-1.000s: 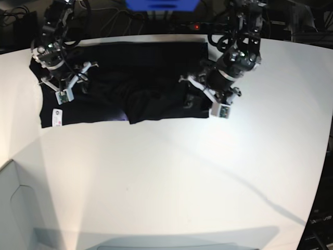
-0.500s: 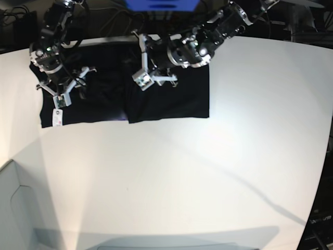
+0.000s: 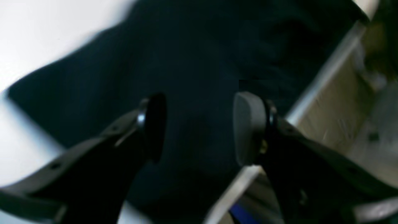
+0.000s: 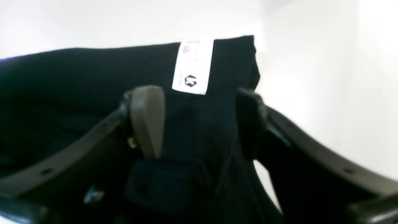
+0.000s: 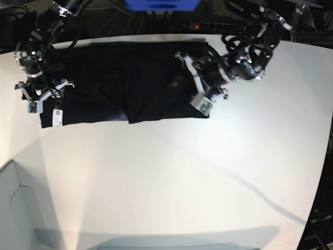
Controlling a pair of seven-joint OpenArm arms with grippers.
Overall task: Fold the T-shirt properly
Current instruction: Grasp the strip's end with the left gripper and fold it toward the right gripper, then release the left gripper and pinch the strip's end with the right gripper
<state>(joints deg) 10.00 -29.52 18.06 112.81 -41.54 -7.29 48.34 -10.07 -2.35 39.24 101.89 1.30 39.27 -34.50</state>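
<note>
1. The black T-shirt (image 5: 130,83) lies spread in a wide band along the far part of the white tabletop (image 5: 182,177), its far edge close to the tabletop's far rim.
2. A white tag (image 5: 57,117) sits at the shirt's near corner on the base view's left. The right wrist view shows the same tag (image 4: 192,67) flat on the cloth, just beside the shirt's edge.
3. Beyond the far rim are dark cables and a blue object (image 5: 161,4). Nothing else rests on the tabletop.
4. The right claw (image 4: 199,121) hangs over the shirt's tagged end with its jaws spread wide. Black cloth lies between the fingers, but whether the pads touch it cannot be told.
5. The left claw (image 3: 199,127) is over the shirt's other end, jaws equally wide apart and empty. This view is blurred.
6. A raised fold of cloth (image 5: 140,107) runs across the shirt's middle.
7. The near and right-hand stretches of the tabletop are bare white surface. A thin dark line (image 5: 250,187) crosses the tabletop there.
</note>
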